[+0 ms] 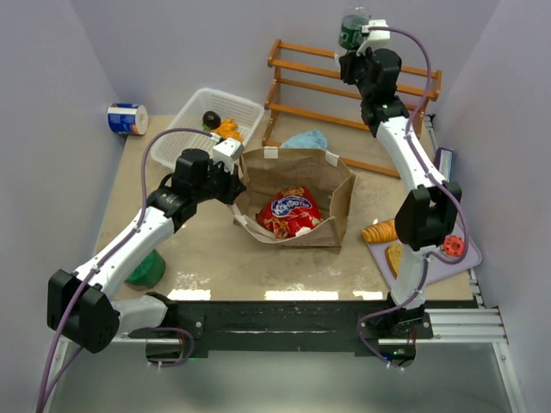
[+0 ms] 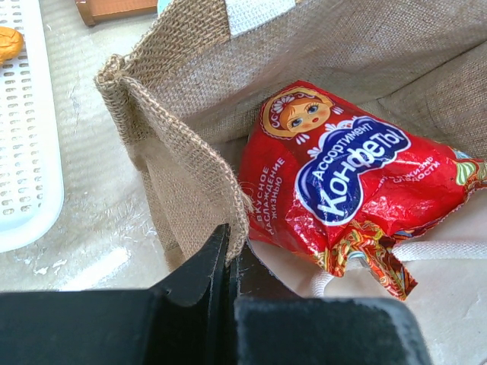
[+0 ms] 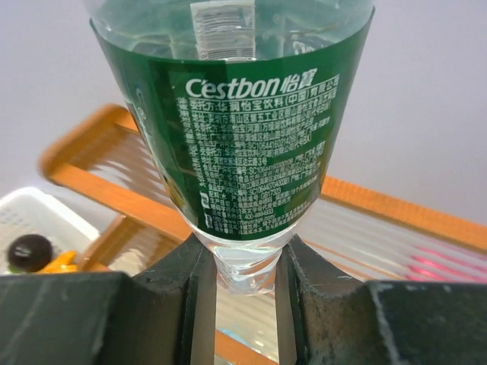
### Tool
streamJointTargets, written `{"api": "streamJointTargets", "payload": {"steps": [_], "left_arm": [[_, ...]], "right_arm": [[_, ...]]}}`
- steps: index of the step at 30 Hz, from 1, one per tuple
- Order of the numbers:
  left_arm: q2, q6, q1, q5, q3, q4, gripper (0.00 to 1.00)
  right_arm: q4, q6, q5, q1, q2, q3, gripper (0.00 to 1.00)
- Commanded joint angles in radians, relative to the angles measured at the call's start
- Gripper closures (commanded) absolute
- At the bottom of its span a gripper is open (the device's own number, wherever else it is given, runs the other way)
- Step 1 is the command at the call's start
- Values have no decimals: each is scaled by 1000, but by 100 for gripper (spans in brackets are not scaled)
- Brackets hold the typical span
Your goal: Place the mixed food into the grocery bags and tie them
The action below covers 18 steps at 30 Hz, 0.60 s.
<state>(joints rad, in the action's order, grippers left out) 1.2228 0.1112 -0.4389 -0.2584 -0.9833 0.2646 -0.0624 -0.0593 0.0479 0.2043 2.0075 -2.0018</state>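
Bottle [image 1: 353, 30] with a green label is clamped in the right gripper [image 1: 352, 49], held high over the wooden rack [image 1: 344, 86] at the back of the table. The right wrist view shows what the top view cannot: both fingers [image 3: 190, 289] press on the narrow clear part just below the label, and the label's white print is readable.

The left gripper [image 1: 233, 187] is at the left rim of the brown bag [image 1: 340, 202]. From above, the grip itself is hidden. The left wrist view shows the jaws closed on the bag's frayed edge, and shows the bag is coarse woven cloth.

A red packet [image 1: 288, 213] lies inside the bag on its floor. Only the top view shows the blue bag [image 1: 306, 139], crumpled just behind the brown one. Dark and orange toy produce [image 1: 219, 126] lies in the white basket [image 1: 194, 116].
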Motion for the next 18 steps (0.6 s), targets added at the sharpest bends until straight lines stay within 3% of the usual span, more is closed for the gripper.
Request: {"api": "streamJointTargets", "payload": {"steps": [1,11,18], "left_arm": [[-22,-7,3,-10,5,4,100],[-28,-5,2,-15,5,2,100],[-28,-7,2,-13,5,2,100]], "right_arm": [[-106,35,-66,0,-179,24,100],[-155,-7,-180,46,-479,264,100],[-128,21,-149,245,-700,494,100]]}}
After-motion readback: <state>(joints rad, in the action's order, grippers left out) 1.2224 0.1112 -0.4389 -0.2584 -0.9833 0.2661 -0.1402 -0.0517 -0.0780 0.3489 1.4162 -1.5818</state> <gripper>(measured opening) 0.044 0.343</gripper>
